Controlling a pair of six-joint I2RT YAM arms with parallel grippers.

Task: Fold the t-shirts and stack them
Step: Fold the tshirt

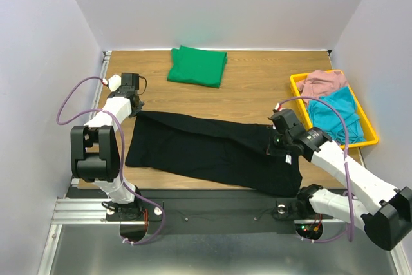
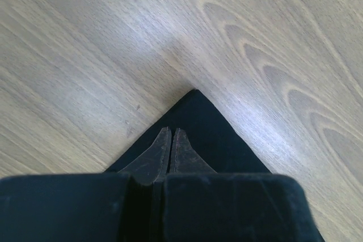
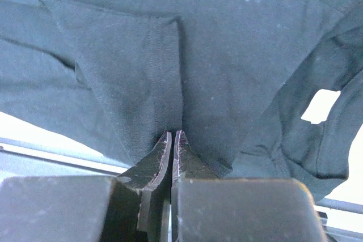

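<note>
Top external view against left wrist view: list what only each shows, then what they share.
Only top external: the folded green shirt, the yellow bin of pink and teal cloth, the right gripper. Only left wrist: the fingers pressed together on a pointed corner of the black shirt. Both: the black shirt, the wooden table, the left gripper.

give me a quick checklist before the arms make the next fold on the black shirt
1. Left pincer shut on the black t-shirt corner: ok.
2. Right pincer shut on a bunched fold of the cloth: ok.
3. Shirt flat and square between the two grips: not ok, it lies slanted and creased.
4. Green t-shirt folded, apart from the black one: ok.
5. How many cloth layers the right grip holds: cannot tell.
</note>
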